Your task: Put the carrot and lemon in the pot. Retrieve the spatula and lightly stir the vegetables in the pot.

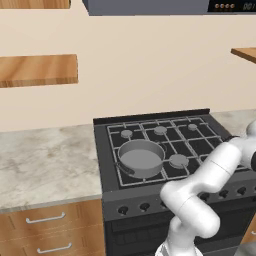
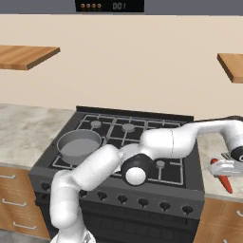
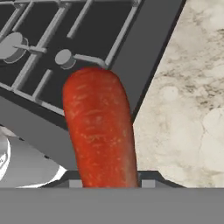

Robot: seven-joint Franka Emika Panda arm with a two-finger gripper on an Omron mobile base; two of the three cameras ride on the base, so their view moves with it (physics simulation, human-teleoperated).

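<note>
The orange-red carrot point(image 3: 99, 131) sits right of the stove point(image 2: 118, 156), apparently lifted above the counter beside it. The grey pot point(image 1: 140, 158) stands upright on the stove's front-left burner, empty.

- We see a black gas stove point(image 1: 165, 145) with grey burner grates at the centre of the left base view, knobs point(image 1: 144, 206) along its front at 6 o'clock.
- We see marble table point(image 1: 45, 162) at 9 o'clock of it, wooden drawers point(image 1: 50, 232) beneath.
- We see wooden shelves point(image 1: 37, 69) on the beige wall at 10 o'clock.
</note>
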